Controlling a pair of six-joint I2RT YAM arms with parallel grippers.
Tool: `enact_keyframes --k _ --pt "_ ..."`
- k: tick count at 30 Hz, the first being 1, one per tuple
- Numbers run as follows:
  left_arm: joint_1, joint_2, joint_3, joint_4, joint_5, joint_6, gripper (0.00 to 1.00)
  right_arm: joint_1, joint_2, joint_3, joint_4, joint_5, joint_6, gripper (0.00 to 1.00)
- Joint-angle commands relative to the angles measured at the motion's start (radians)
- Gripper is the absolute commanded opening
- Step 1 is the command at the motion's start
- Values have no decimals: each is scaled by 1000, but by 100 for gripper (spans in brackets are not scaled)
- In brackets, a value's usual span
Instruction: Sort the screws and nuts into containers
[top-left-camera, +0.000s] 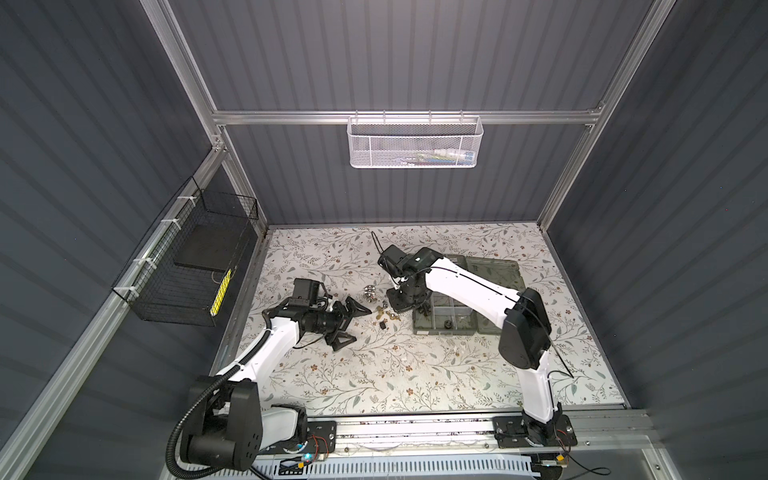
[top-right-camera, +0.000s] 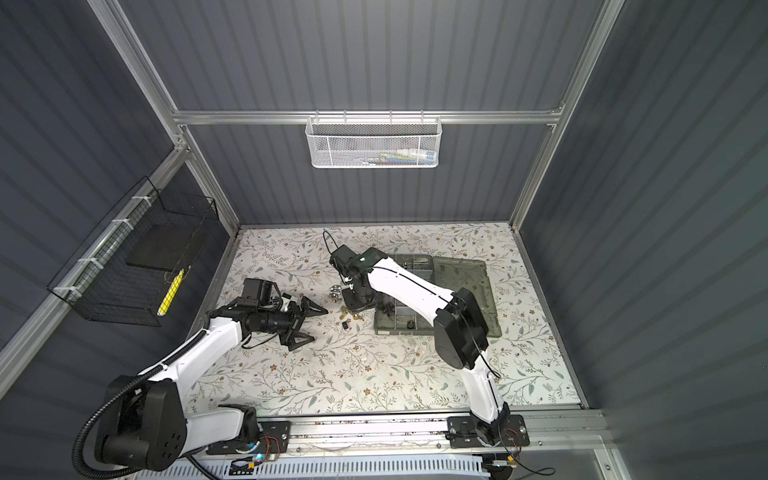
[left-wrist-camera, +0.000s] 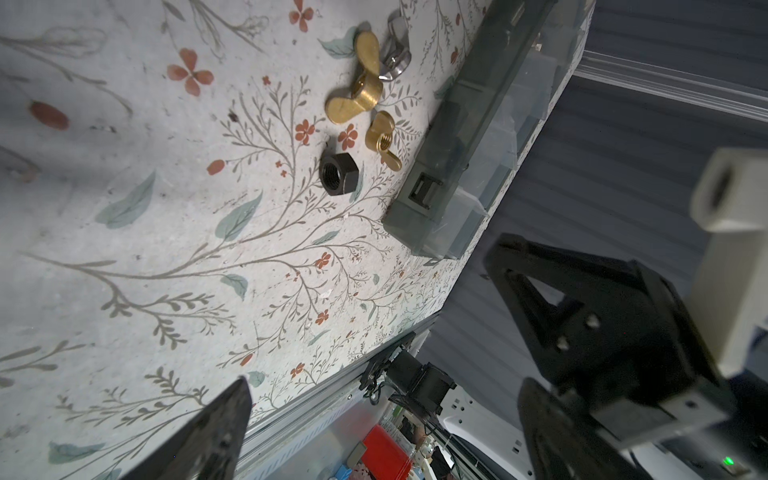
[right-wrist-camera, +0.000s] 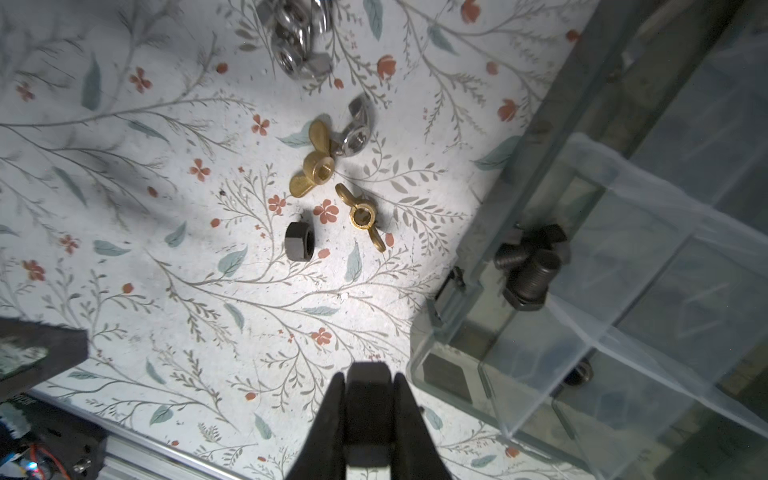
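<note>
In the right wrist view my right gripper (right-wrist-camera: 368, 382) is shut on a black nut (right-wrist-camera: 368, 401), held well above the mat beside the grey-green organiser box (right-wrist-camera: 484, 245). One compartment holds black bolts (right-wrist-camera: 530, 266). Loose on the mat lie a black hex nut (right-wrist-camera: 298, 240), two brass wing nuts (right-wrist-camera: 316, 164) (right-wrist-camera: 363, 216), a silver wing nut (right-wrist-camera: 357, 129) and a silver pile (right-wrist-camera: 299, 37). My left gripper (top-left-camera: 353, 324) stands open and empty, left of these pieces; its wrist view shows the black hex nut (left-wrist-camera: 338, 172) and the box (left-wrist-camera: 457, 137). In both top views my right gripper (top-right-camera: 353, 305) points down at the box's left edge.
The box's open lid (top-left-camera: 494, 270) lies flat to the right of the compartments. A white mesh basket (top-left-camera: 415, 141) hangs on the back wall and a black wire basket (top-left-camera: 187, 266) on the left wall. A metal rail (top-left-camera: 415, 428) runs along the front edge.
</note>
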Motion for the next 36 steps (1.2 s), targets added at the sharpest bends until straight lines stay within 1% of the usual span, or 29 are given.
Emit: enact_keyframes --k 1,6,11,17,22,25,29,36 --pt "-32 31 55 31 29 -6 100 -39 -60 -58 -8 23 34 13" --pt "-121 98 126 70 3 -16 100 -109 -166 -173 21 19 55 13" --pt "-221 178 196 153 -15 -45 100 -171 -243 -278 51 9 69 14" --pt "-308 276 279 231 8 -57 100 -217 -284 -388 95 -27 102 14" --pt "-382 339 355 268 13 -48 100 -242 -295 -488 163 -88 132 14" --pt "-401 354 372 270 1 -48 100 -251 -292 -525 192 -108 148 14" --pt "-405 353 364 287 2 -59 100 -262 -277 -544 211 -131 156 15" --pt "-417 353 358 313 19 -65 100 -268 -237 -552 215 -127 150 17"
